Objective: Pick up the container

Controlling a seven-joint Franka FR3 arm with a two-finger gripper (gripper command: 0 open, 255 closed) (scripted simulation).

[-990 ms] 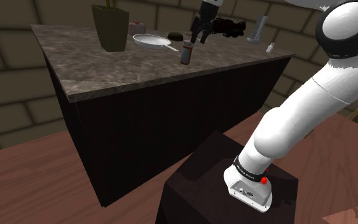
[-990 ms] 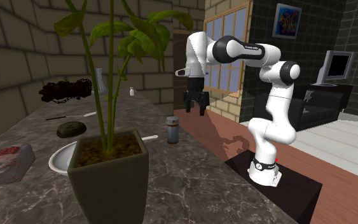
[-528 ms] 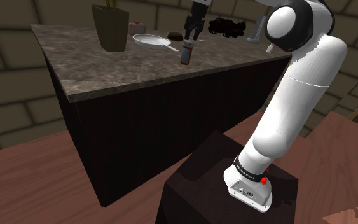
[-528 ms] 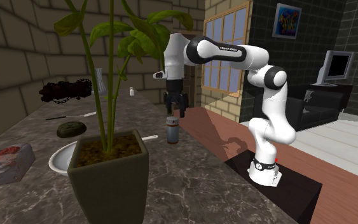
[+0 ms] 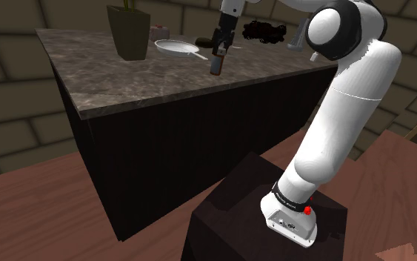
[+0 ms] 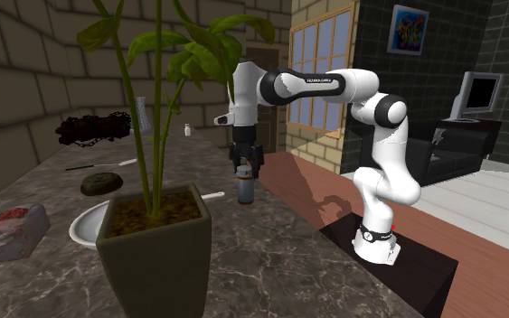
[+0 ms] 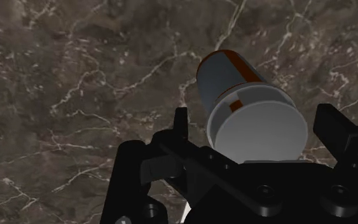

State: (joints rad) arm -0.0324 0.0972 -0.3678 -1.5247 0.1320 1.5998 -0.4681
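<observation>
Pincer (image 7: 257,122) sits over the upright container (image 7: 229,75), fingers spread apart either side of its grey lid. Under the container lies the dark marbled bench (image 7: 75,95).

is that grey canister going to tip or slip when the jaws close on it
Likely stiff: the canister looks a hard, smooth cylinder, so it may slip in a loose grip. Standing tall and narrow on the counter, it could tip if nudged off-centre.

One grey, rust-banded canister (image 7: 247,108) sits at the gripper (image 7: 255,121). Farther from it: one potted plant (image 6: 153,237), one white pan (image 5: 175,48), one small white bottle (image 6: 187,130), one glass flask (image 6: 141,116), one tangled black heap (image 6: 89,128).
</observation>
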